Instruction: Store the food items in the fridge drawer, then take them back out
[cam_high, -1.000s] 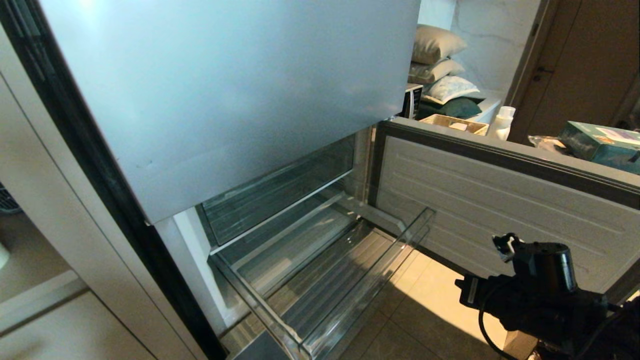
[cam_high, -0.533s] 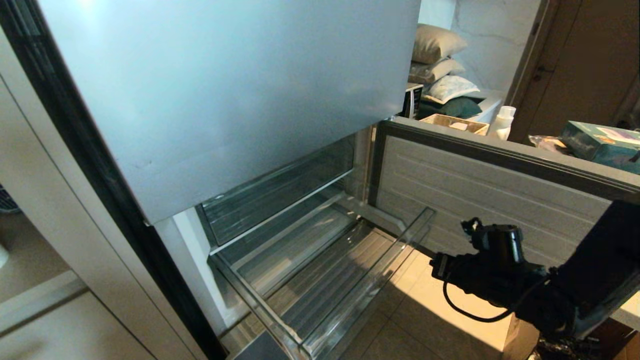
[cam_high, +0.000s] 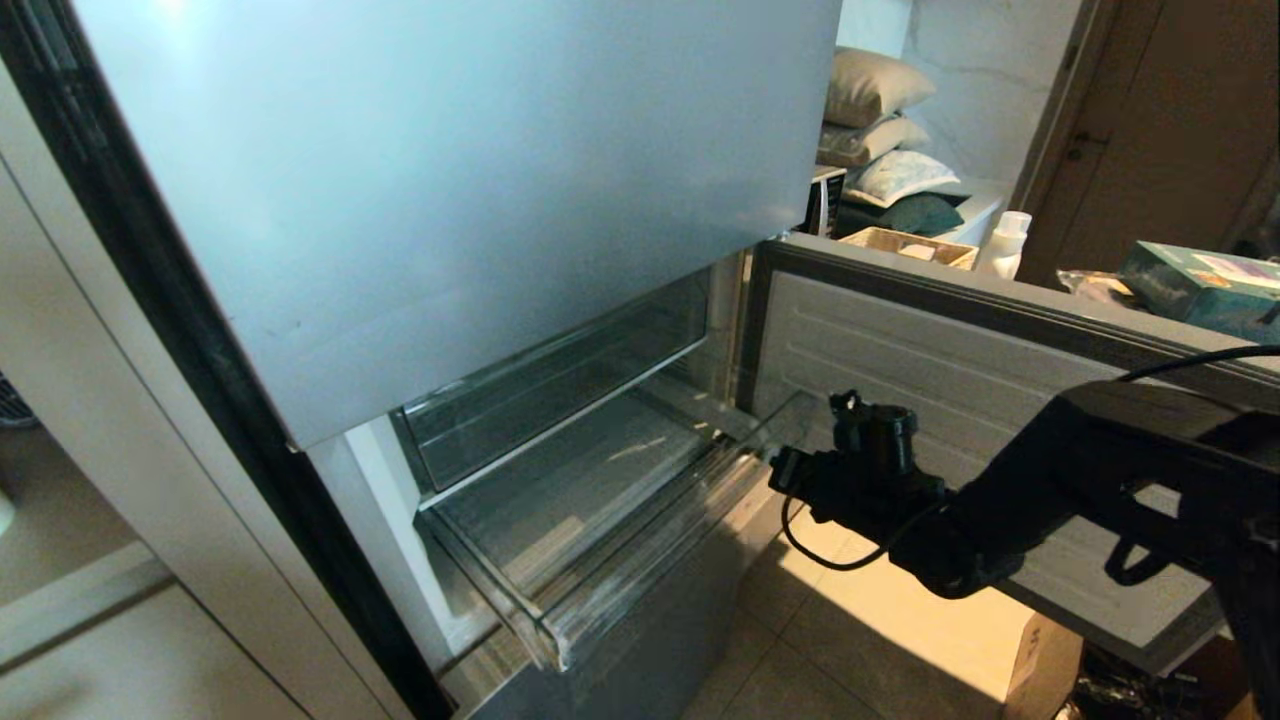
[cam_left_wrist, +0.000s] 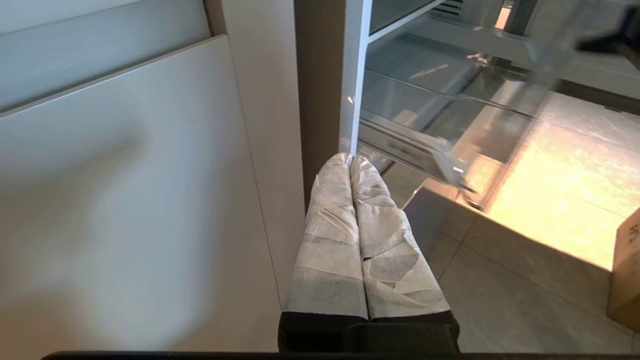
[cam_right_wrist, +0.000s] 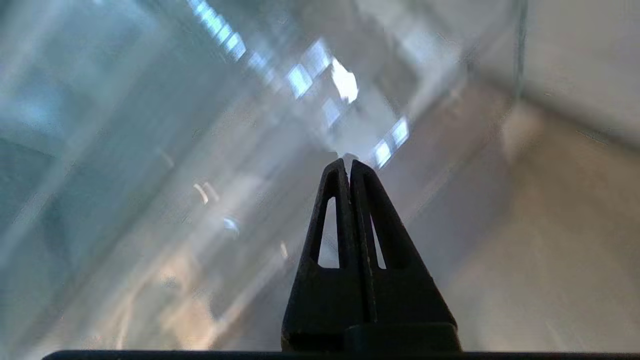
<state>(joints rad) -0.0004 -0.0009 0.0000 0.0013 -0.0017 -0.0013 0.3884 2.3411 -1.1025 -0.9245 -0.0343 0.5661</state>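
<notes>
The right hand (cam_right_wrist: 346, 162), fingers pressed together and holding nothing, has its tips against the clear front of the fridge drawer (cam_high: 640, 560), which lies just ahead of it, part-way out of the fridge. The left hand (cam_left_wrist: 350, 159), fingers likewise together, hangs beside the fridge's lower corner.

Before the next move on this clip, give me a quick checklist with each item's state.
1. Fridge drawer part way out of the fridge: ok.
2. Right gripper shut with nothing between its fingers: ok.
3. Right gripper at the drawer's clear front: ok; actual contact: cannot tell.
4. Food items in the drawer: none.
5. Left gripper shut, off beside the fridge, away from the drawer: ok.
6. Lower fridge door swung open: ok.
</notes>
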